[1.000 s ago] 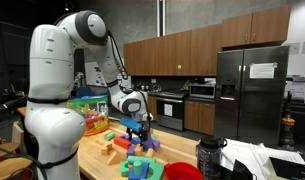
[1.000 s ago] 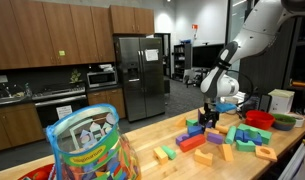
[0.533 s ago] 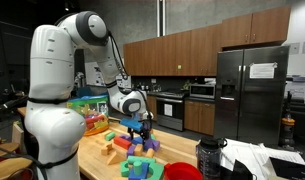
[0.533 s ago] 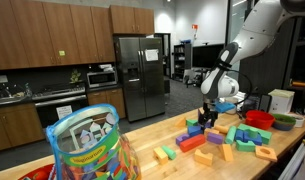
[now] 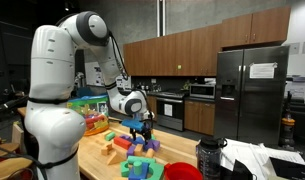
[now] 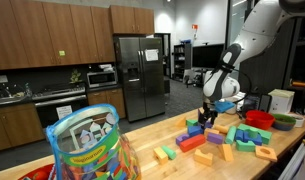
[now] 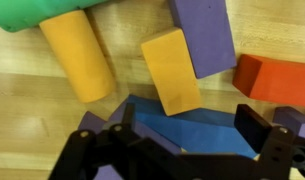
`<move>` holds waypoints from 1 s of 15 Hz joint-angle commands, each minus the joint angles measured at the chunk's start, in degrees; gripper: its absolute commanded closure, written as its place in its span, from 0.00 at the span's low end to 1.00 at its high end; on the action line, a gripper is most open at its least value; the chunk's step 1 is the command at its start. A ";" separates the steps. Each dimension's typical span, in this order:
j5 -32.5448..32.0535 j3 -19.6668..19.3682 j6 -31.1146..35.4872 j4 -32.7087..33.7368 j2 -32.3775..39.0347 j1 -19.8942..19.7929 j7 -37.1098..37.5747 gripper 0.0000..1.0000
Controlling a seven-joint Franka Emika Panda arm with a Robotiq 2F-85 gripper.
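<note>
**Claw Released Above the Blue Block**

**State.** The claw (image 7: 179,142) is standing released. Its two dark fingers (image 7: 264,140) are spread wide and are gripping nothing. It is hovering low over the wooden desk (image 7: 32,120). The blue block (image 7: 197,128) is lying flat on the desk directly beneath it, in the gap between the fingers.

**Surroundings.** A yellow block (image 7: 170,70) is lying just beyond the blue block, and its near end is meeting the blue edge or almost meeting it. A purple block (image 7: 204,35) is sitting just beside the yellow one. A red block (image 7: 275,80) is lying near one finger. A yellow cylinder (image 7: 77,55) and a green cylinder (image 7: 37,14) are resting farther off.

**Handling.** The blue block is looking stiff, light and smooth-faced, so it is unlikely to deform but is likely to slip under a shallow grip. Its outline is angled. The safest hold is appearing to be across two opposing straight edges, low on the sides and away from the slanted corners. The yellow block is crowding one side and is leaving little room there.

**Limits of view.**
- The claw body is covering the near part of the blue block, so its full outline and thickness are not showing.
- Purple shapes by the fingers are being cut off.
- The green cylinder is running out of frame.
- In the exterior views the blocks are appearing too small to tell apart.
</note>
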 commanded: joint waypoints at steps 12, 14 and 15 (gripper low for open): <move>-1.94 -0.97 -0.68 -1.03 2.33 0.45 5.08 0.26; -1.82 -0.89 -0.79 -0.92 2.44 0.53 5.11 0.28; -1.72 -0.84 -0.81 -0.85 2.54 0.52 5.06 0.33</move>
